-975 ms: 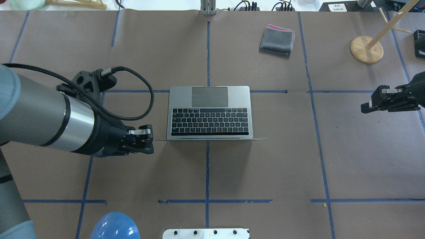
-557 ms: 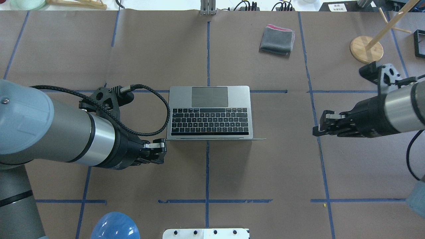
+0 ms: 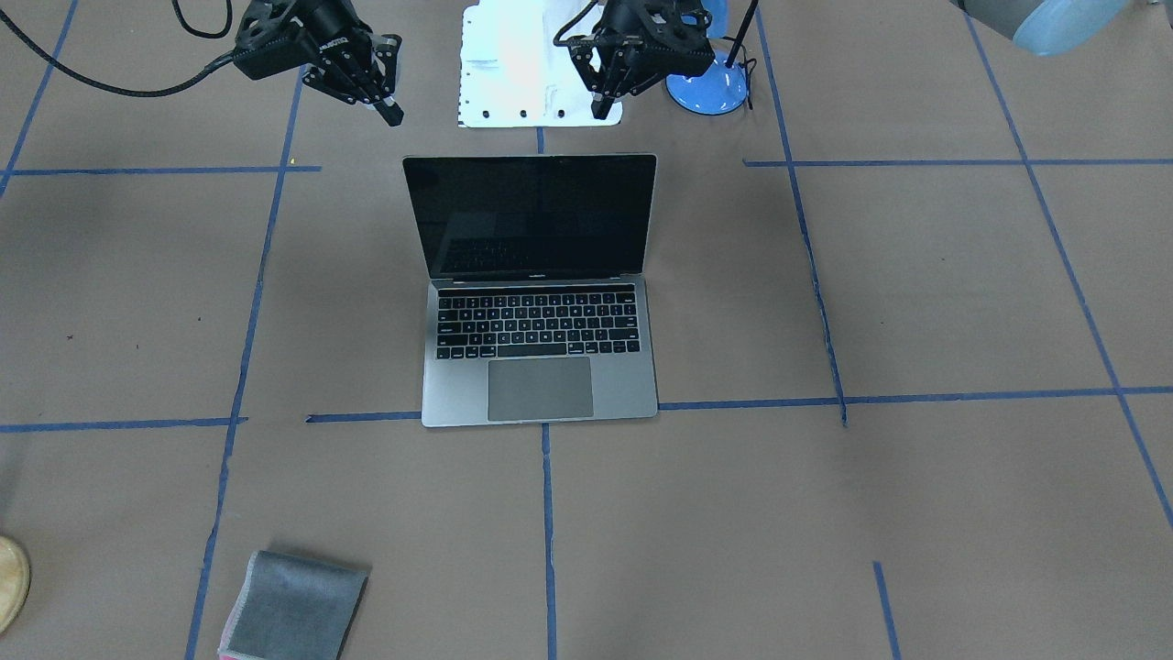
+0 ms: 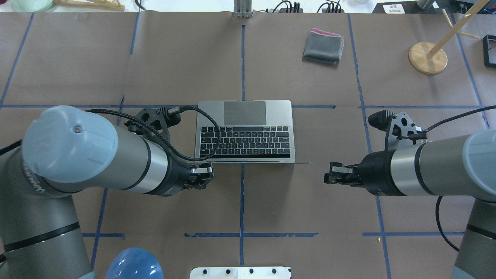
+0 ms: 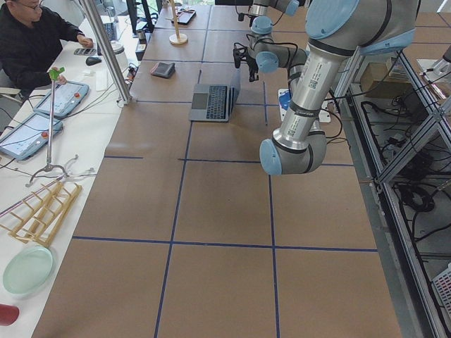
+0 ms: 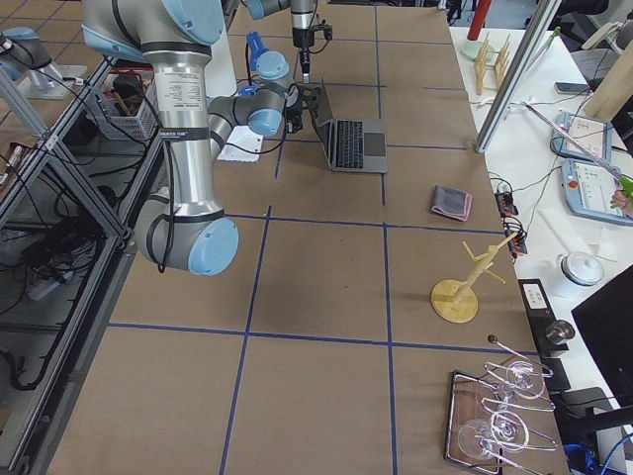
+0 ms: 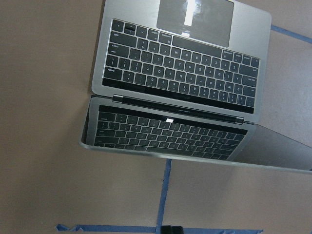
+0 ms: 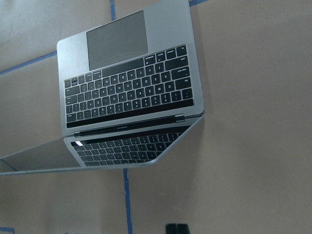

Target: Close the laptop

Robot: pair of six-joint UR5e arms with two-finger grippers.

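1. Overhead exterior view shows me the laptop [image 4: 245, 131] in the middle of the table [image 4: 310, 201], on the brown paper with blue tape lines.
2. The laptop is open. Its lid [image 3: 531, 215] stands almost straight up, on the side of the laptop nearest the robot. The screen is dark and faces away from the robot.
3. The keys [image 4: 245, 140] and trackpad [image 4: 245, 113] lie flat on the side far from the robot.
4. My left gripper [image 4: 209, 175] is behind the lid, just beside its left corner. I see a small gap, so it is not touching the laptop.
5. Its jaws are closed and hold nothing.
6. My right gripper [image 4: 328, 178] is also behind the line of the lid, but off to the laptop's right, apart from it. It points in toward the laptop.
7. Its jaws look closed too, with nothing in them.
8. Both wrist cameras look down on the laptop, and the keys show as a reflection in the dark screen.
9. A folded grey cloth [image 4: 323, 47] lies beyond the trackpad side of the laptop, to its right, well apart from it.
10. A wooden stand [image 4: 427, 57] is farther right of the laptop than the cloth.
11. A blue round thing [image 4: 133, 264] sits behind the laptop, on its left, at the robot's edge.
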